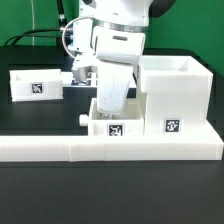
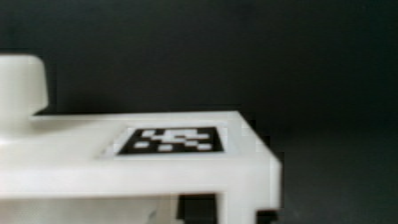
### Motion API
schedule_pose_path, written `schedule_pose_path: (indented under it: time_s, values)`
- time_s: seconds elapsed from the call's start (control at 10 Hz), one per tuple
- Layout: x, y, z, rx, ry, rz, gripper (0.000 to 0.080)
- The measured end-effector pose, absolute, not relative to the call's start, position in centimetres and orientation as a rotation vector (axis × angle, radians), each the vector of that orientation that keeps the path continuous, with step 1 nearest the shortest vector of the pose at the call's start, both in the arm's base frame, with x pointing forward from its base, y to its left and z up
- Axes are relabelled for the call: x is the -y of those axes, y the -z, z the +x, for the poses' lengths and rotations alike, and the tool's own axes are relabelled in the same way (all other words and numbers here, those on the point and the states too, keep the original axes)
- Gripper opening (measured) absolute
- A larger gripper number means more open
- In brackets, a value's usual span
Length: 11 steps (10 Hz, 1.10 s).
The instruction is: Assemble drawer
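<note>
**Exterior view.** The arm (image 1: 115, 40) comes down from the upper centre of the frame. Its gripper (image 1: 107, 106) reaches the middle tray (image 1: 100, 127), which sits in the lower centre, just behind the wall (image 1: 60, 150) and just beside the housing (image 1: 175, 90). The open-topped housing stands at centre right and carries the housing tag (image 1: 172, 126) on its near face. The middle tray shows the tray tag (image 1: 115, 131) on its near face, and its knob (image 1: 80, 118) points toward the frame's left. The left tray (image 1: 35, 86) lies at centre left, well apart from the housing, with its own tag facing the camera. The wall runs across the lower part of the frame on the black table (image 1: 110, 195).

**Wrist view (blurred).** The tray's white knob (image 2: 18, 85) stands out from a white tray surface bearing a black-and-white tag; neither finger can be made out.

**Tool state.** The fingertips are hidden in the exterior view, and the wrist view shows neither finger clearly. It cannot be told how far apart the jaws stand or whether they hold the middle tray.
</note>
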<state>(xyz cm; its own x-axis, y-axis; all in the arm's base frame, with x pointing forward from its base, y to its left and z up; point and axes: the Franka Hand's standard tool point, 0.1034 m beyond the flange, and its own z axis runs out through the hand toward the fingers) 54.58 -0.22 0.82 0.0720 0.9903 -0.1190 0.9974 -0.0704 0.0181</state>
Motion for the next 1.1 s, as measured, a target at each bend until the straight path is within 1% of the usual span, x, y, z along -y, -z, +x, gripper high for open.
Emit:
schedule_pose_path:
  time_s: [0.5, 1.0, 1.1]
  values:
    - [0.21, -0.85, 54.6, -2.041, 0.112, 2.257, 0.0042]
    - [0.78, -0.93, 54.24, -2.046, 0.202, 2.282, 0.0042]
    - [0.35, -0.97, 54.35, -2.068, 0.199, 2.25, 0.0042]
